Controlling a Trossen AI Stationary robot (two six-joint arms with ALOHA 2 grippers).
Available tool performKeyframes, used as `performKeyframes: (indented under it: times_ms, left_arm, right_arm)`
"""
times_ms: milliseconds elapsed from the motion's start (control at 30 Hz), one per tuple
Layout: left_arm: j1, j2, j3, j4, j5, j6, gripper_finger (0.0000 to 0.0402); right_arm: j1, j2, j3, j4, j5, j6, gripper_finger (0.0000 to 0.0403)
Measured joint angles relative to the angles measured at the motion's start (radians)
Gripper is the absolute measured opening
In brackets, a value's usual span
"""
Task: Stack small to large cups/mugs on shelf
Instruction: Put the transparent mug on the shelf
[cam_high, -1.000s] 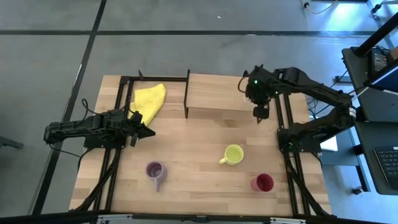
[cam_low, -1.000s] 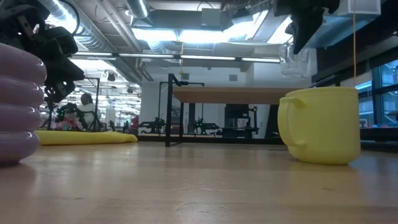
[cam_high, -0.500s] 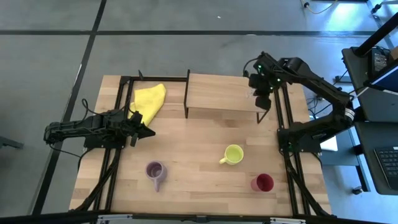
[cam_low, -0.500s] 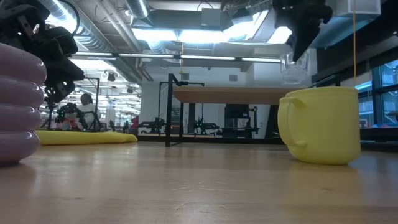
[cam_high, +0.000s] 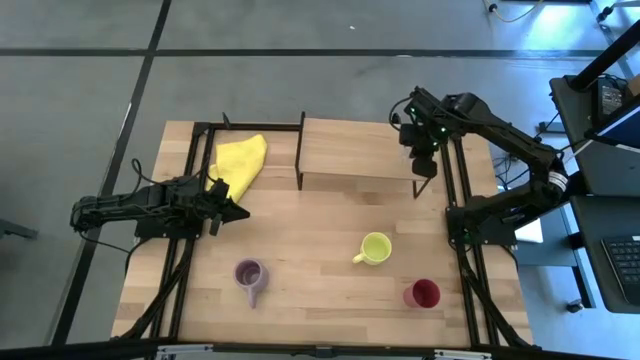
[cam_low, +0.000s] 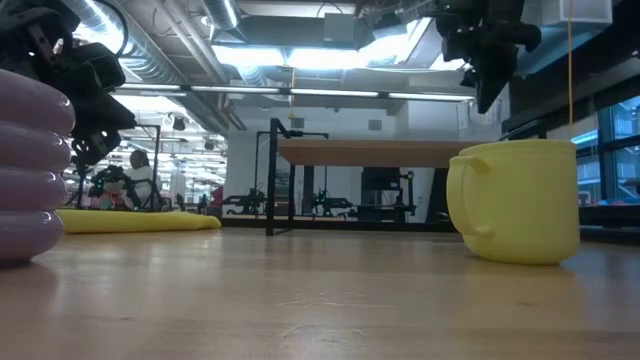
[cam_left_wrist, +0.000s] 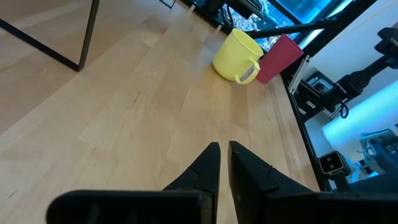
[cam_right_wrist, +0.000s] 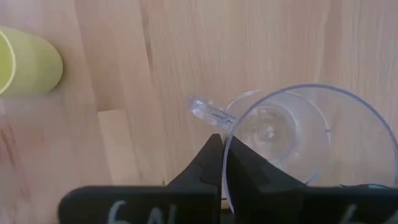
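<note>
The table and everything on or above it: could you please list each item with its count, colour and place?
Clear glass: one, transparent, held over the shelf's right end.
Yellow-green mug: one, table centre-right.
Lilac mug: one, front left of centre.
Dark red cup: one, front right.
Yellow cloth: one, back left.
Shelf: one, light wood, back centre.
Table: one, light wood.
Left hand: dark, shut, empty, left side.
Right hand: dark, gripping the glass's rim.

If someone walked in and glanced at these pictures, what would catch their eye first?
Probably the right gripper, raised over the shelf's right end and shut on the rim of a clear glass. Next, the colours on the table: a yellow-green mug, a lilac mug, a dark red cup and a yellow cloth.
</note>
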Motion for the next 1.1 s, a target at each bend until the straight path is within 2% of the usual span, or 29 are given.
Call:
performKeyframes:
  times_ms: [233,700,867,1100]
  left_arm:
    - [0.0,0.0,0.0,0.0,-0.001,0.0,0.0027]
    - [0.0,0.0,0.0,0.0,-0.002,0.0,0.0027]
    - [0.0,0.0,0.0,0.0,-0.002,0.0,0.0027]
    - [0.0,0.0,0.0,0.0,-0.003,0.0,0.0027]
  right_arm:
    - [0.0,0.01,-0.002,0.003,0.073,0.009,0.0037]
    - [0.008,0.005,0.0,0.01,0.082,0.035,0.0115]
    - [0.014,-0.022,0.002,0.034,0.153,0.022,0.012]
    - [0.015,-0.049,0.082,0.036,0.16,0.015,0.012]
